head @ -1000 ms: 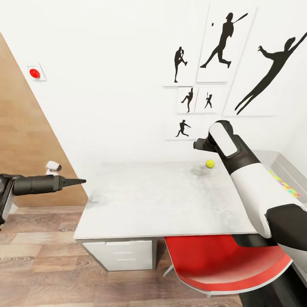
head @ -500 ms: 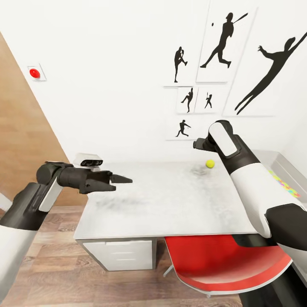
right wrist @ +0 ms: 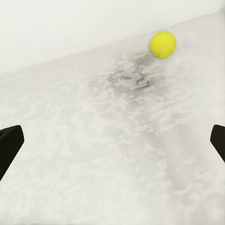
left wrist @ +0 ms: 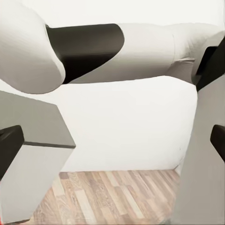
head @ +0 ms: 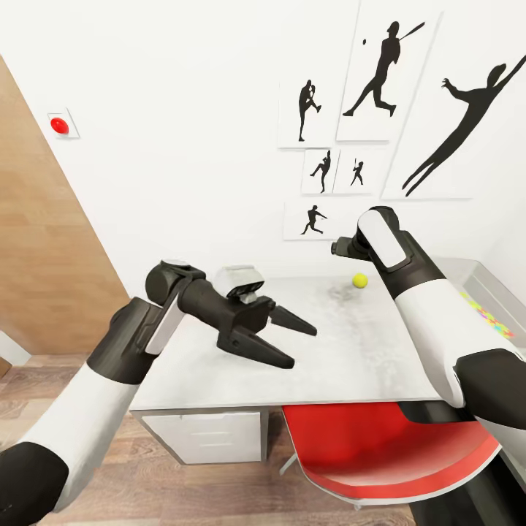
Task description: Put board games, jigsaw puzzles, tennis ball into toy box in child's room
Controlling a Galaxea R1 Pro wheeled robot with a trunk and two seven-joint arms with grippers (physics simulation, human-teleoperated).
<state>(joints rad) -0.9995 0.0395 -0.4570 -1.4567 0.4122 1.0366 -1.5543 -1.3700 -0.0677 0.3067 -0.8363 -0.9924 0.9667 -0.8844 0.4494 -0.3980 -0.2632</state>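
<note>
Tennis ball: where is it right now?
Head view: the tennis ball lies on the table toward its far right, near the wall, beside the right arm's wrist.

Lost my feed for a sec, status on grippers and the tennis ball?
Left gripper open over the table, empty. Right gripper open, short of the tennis ball, which sits free near the wall. Nothing between them.
</note>
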